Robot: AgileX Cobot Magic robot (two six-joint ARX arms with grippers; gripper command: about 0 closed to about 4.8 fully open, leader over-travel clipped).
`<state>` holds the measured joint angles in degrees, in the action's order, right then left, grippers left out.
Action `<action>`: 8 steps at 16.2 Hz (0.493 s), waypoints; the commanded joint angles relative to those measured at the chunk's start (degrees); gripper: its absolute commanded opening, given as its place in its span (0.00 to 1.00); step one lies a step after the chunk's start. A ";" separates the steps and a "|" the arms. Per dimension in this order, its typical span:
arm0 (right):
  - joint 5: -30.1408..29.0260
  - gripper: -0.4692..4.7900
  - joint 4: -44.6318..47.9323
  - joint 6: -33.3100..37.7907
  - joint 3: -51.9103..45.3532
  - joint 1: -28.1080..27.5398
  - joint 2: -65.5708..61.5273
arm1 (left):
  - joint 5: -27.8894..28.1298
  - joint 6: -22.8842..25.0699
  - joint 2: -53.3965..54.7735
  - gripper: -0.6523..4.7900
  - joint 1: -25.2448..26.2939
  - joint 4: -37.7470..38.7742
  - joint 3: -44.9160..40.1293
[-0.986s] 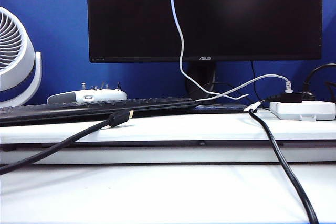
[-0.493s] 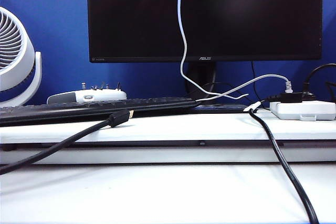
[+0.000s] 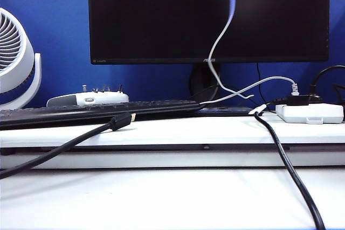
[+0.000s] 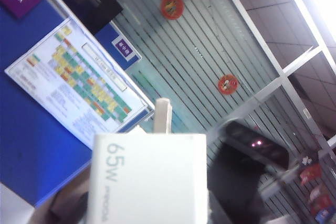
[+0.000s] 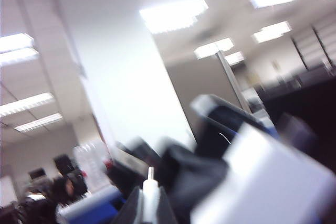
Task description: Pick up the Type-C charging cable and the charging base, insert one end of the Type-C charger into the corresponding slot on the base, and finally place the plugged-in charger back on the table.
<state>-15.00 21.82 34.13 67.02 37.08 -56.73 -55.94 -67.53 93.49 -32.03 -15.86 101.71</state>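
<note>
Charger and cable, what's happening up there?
Left gripper, out of frame, holds charger block aloft, prongs up. Right gripper shut on white cable plug, cable dangling before monitor. Not plugged yet. Nothing blocking.

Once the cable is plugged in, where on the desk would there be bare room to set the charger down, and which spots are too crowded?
The front of the table is bare between the black cable at left and the black cable at right. The ledge offers a narrower strip between those cables' plugs. Behind, it is crowded: keyboard, power strip and hanging Type-C charging cable.
</note>
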 commanded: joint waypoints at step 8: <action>-10.43 0.09 -4.81 -2.91 0.39 -0.15 -3.41 | -1.97 -9.73 -0.37 0.31 0.15 -6.99 0.37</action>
<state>-25.52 15.66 31.66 67.05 36.93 -59.92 -56.80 -75.64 93.54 -31.75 -20.05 101.71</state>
